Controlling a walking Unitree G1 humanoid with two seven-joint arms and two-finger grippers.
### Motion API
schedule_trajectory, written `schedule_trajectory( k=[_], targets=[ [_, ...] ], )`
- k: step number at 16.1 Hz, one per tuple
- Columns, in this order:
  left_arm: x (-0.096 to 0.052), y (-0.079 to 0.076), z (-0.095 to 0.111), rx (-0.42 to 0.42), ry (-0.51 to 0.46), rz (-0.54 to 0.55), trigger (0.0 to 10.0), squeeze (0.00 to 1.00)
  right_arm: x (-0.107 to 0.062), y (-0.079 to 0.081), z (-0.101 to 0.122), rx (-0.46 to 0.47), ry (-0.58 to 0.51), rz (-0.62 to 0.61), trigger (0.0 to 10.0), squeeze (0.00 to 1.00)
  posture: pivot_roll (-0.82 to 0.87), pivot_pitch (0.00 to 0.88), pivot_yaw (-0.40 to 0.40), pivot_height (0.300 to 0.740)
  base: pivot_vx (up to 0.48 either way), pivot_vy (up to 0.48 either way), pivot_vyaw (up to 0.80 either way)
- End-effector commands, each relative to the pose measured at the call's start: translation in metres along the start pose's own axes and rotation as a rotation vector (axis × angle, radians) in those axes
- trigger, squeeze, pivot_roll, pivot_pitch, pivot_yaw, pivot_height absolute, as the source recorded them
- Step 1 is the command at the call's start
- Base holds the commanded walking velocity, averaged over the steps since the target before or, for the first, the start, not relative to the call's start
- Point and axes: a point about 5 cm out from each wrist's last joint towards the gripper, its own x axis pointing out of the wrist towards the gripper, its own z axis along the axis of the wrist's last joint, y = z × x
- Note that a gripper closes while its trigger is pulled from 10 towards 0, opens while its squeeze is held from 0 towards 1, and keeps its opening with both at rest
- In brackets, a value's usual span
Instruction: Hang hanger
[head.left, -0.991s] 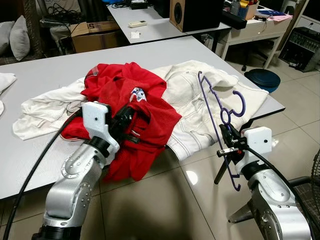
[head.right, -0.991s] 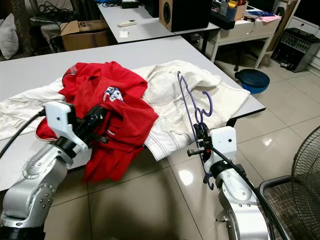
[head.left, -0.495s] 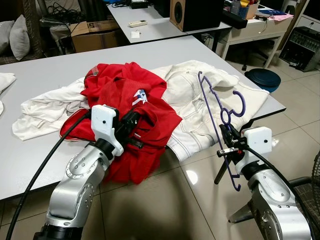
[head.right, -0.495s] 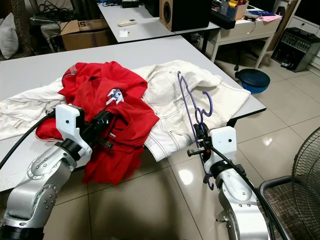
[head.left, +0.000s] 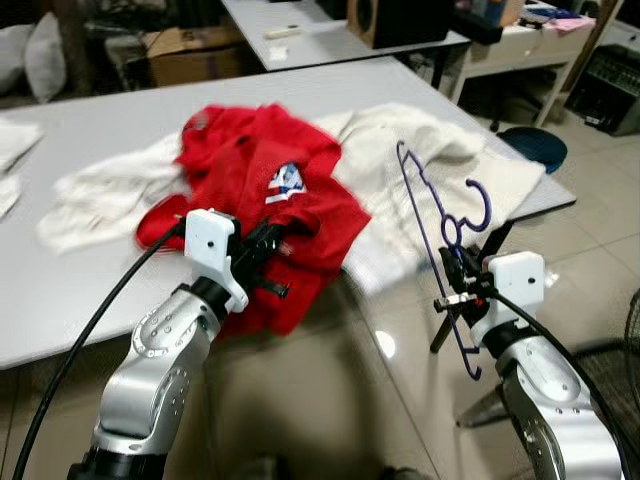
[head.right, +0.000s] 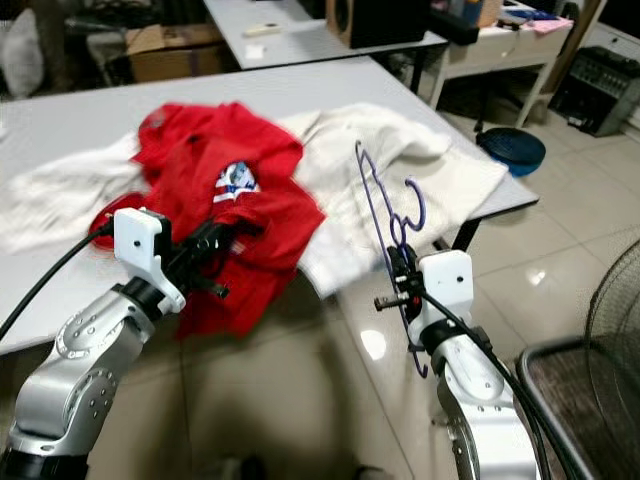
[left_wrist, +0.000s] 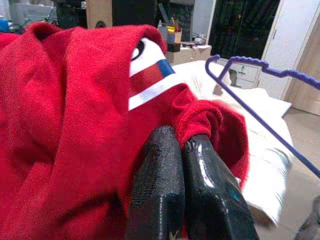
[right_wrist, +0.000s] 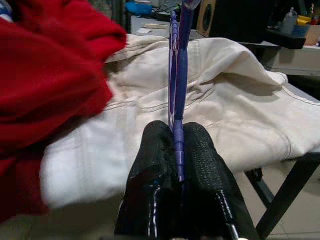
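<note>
Room: a cluttered workroom with a glossy tiled floor (head.left: 330, 400), a grey table (head.left: 90, 300) before the robot, a second table (head.left: 330, 40) behind it.
Right gripper (right_wrist: 179, 150): nearest, off the table's near right corner, over the floor; its two black fingers (right_wrist: 155, 150) are pressed together on the purple hanger (head.left: 440, 235), pinching its thin bar.
Purple hanger: held upright in the air, its hook towards the table's right edge, its lower end hanging below the gripper; it stands just in front of the white garment, apart from it.
Left gripper (left_wrist: 182, 150): at the table's near edge; its fingers are clamped tight on a fold of the red shirt (head.left: 260, 170).
Red shirt: crumpled in the middle of the tabletop, a white and blue badge on top, its near part hanging over the near edge where the gripper pinches it.
White jacket (head.left: 440, 160): spread across the right half of the tabletop, partly under the red shirt, reaching the right edge.
White cloth (head.left: 100, 195): bunched left of the red shirt.
Far: a cardboard box (head.left: 195, 50) and a dark speaker (head.left: 395, 15) at the second table; a blue round thing (head.left: 535, 145) lies on the floor to the right.
</note>
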Motion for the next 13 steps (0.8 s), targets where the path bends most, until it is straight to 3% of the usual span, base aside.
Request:
schedule_trajectory(
  k=[1,8,11,12,13],
  targets=[
    [-0.001,-0.001,-0.002,0.013,0.013,-0.012,10.0,0.0,0.0,-0.002,0.003,0.002,-0.01,-0.005,10.0,0.0,-0.07,0.0,0.039,0.74,-0.304,0.0,0.0],
    [-0.002,-0.005,-0.006,0.017,0.039,-0.058,10.0,0.0,-0.002,-0.002,0.003,0.002,-0.008,-0.009,10.0,0.0,-0.07,0.0,0.043,0.74,-0.285,0.0,0.0],
    [-0.006,-0.012,-0.015,0.031,0.085,-0.119,10.0,0.0,-0.003,-0.002,0.003,0.002,-0.004,-0.01,10.0,0.0,-0.07,0.0,0.043,0.74,0.0,0.0,0.0],
    [-0.01,-0.015,-0.018,0.026,0.097,-0.164,6.1,0.0,-0.004,-0.002,0.002,0.002,-0.001,-0.01,10.0,0.0,-0.08,0.0,0.041,0.74,0.0,0.0,0.0],
    [-0.016,-0.02,-0.028,0.031,0.171,-0.244,0.0,0.0,-0.005,-0.001,0.001,0.003,0.008,-0.006,10.0,0.0,-0.07,0.0,0.037,0.74,0.0,0.0,0.0]
  ],
)
